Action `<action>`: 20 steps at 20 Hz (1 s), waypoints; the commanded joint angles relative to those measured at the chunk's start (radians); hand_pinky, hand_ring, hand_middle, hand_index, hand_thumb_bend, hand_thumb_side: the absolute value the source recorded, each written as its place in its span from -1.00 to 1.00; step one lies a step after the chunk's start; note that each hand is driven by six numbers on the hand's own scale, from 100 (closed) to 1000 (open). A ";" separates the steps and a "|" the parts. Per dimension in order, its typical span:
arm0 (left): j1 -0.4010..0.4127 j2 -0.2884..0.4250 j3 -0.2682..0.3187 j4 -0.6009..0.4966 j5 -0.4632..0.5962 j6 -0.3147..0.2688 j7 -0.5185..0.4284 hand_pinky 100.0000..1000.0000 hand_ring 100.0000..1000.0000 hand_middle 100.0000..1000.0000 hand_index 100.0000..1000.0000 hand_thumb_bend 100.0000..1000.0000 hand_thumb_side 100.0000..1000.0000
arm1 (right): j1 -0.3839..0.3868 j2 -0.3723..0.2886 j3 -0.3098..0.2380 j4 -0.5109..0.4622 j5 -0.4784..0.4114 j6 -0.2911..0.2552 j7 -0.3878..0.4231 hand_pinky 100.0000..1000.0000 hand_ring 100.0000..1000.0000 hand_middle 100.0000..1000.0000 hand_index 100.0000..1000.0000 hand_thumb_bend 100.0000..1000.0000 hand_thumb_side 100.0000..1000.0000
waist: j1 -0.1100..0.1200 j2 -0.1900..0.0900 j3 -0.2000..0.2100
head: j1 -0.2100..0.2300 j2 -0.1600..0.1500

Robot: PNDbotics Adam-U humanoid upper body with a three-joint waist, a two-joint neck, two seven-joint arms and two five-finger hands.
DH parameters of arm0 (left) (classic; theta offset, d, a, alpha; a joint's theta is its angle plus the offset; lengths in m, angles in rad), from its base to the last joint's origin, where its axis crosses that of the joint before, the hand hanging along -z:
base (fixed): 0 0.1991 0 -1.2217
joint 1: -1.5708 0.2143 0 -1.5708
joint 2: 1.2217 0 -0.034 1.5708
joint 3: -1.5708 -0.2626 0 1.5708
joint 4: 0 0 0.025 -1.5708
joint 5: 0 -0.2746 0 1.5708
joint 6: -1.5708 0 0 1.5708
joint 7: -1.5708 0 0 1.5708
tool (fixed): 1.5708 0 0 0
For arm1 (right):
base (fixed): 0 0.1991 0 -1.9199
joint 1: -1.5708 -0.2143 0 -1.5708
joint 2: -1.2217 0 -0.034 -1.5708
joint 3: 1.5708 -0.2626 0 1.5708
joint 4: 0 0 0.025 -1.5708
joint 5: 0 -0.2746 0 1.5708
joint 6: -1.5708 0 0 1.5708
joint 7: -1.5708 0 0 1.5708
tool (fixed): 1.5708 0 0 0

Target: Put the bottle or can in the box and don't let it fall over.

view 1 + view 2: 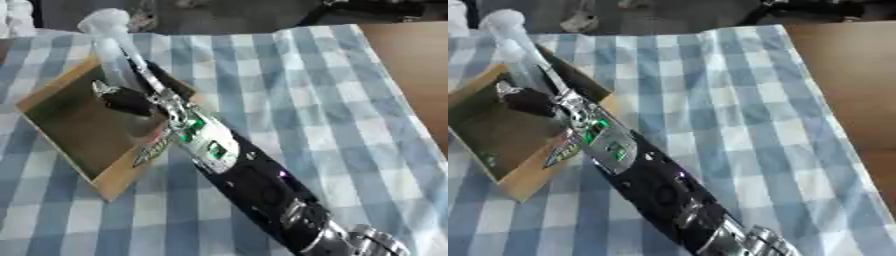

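Cardboard box [66, 125], open-topped with a dark inside, sits at the left of the frame on a blue and white checked cloth [306, 110] that covers most of the table; bare brown tabletop [850, 75] shows at the right edge. The right arm [254, 185] comes in from the lower right and runs diagonally up toward the upper left, black with silver joints and green lights near the wrist. The right hand [131, 97] reaches over the box's right rim, its dark fingers spread open beside the lower part of a clear plastic bottle [109, 45]. The bottle stands over the box's far corner at the upper left of the frame, leaning a little, its pale top above the rim; whether its base touches the box floor cannot be told
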 commanded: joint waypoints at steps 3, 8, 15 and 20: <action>-0.002 0.035 0.019 -0.011 0.002 -0.002 0.006 0.39 0.20 0.12 0.58 -0.82 -0.24 | -0.009 -0.016 -0.009 -0.037 -0.028 -0.025 0.021 1.00 0.87 0.72 1.00 -1.00 -0.07 | 0.008 -0.030 0.001 | 0.006 -0.002; 0.001 0.035 0.019 -0.010 0.002 -0.002 0.006 0.39 0.20 0.12 0.58 -0.82 -0.24 | -0.002 -0.028 -0.015 -0.044 -0.033 -0.031 0.033 1.00 0.86 0.71 1.00 -1.00 -0.08 | 0.010 -0.031 -0.004 | 0.009 -0.002; 0.007 0.035 0.023 -0.010 0.003 -0.003 0.009 0.40 0.20 0.12 0.58 -0.82 -0.24 | 0.008 -0.049 -0.019 -0.055 -0.034 -0.030 0.035 1.00 0.86 0.70 1.00 -1.00 -0.09 | 0.015 -0.034 -0.011 | 0.014 0.001; 0.009 0.036 0.024 -0.009 0.004 -0.004 0.010 0.40 0.20 0.12 0.58 -0.82 -0.25 | 0.014 -0.060 -0.021 -0.065 -0.035 -0.027 0.032 1.00 0.86 0.70 1.00 -1.00 -0.11 | 0.019 -0.035 -0.017 | 0.018 0.002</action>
